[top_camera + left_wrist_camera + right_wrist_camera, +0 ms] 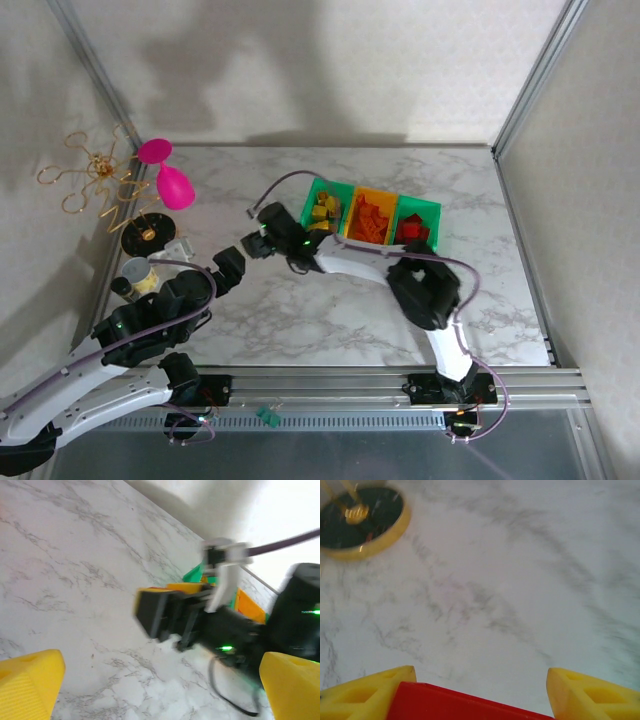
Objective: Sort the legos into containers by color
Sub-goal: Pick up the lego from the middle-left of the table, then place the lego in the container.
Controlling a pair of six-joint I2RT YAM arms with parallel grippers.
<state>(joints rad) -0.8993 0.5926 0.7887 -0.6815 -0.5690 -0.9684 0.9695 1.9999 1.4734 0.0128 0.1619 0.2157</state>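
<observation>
Three containers stand in a row at the back right: a green bin (325, 210) with yellow legos, a yellow-orange bin (372, 215) with orange legos, and a green bin (415, 222) with red legos. My right gripper (255, 243) reaches left of the bins, low over the marble. In the right wrist view it (480, 672) is shut on a red lego (470, 705) that spans the gap between its yellow fingers. My left gripper (230, 268) sits just left of it, pointing at it. It (162, 657) is open, with nothing between its fingers.
A black-and-gold disc (148, 235) (360, 522) lies at the table's left edge, beside a pink goblet (172, 180) and a gold wire ornament (95, 180). A small jar (140, 275) stands near the left arm. Bare marble (330, 310) stretches in front of the bins.
</observation>
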